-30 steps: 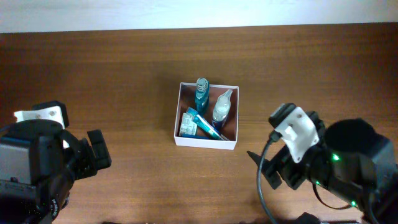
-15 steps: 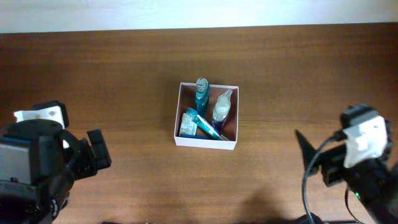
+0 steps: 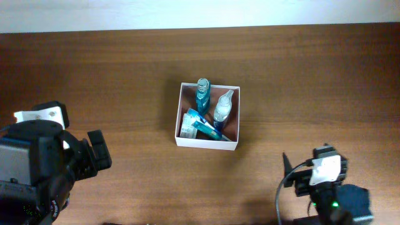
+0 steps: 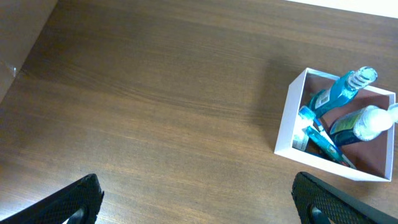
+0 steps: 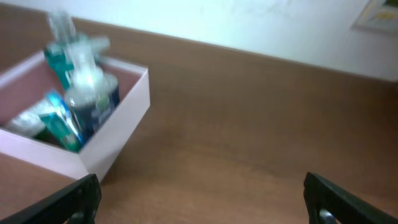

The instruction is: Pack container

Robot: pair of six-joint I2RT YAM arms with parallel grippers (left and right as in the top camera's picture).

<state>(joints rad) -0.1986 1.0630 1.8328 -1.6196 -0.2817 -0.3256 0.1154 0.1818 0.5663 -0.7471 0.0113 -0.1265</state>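
The container [image 3: 206, 143] is a square white box with a pinkish-brown inside, standing mid-table. In it are a teal bottle [image 3: 202, 94], a clear bottle with a blue label [image 3: 222, 109], a small green-and-white carton [image 3: 189, 124] and a blue tube [image 3: 207, 128]. My left gripper [image 3: 99, 156] is open and empty at the front left, far from the box. My right gripper [image 3: 287, 172] is open and empty at the front right. The container also shows in the left wrist view [image 4: 285, 121] and, blurred, in the right wrist view [image 5: 118, 134].
The brown wooden table [image 3: 125, 81] runs to a white wall along the far edge. In the left wrist view the table's left edge [image 4: 28, 56] shows.
My right arm has drawn back from beside the container to the front right edge, lower in view. The left arm and the container's contents have not moved.
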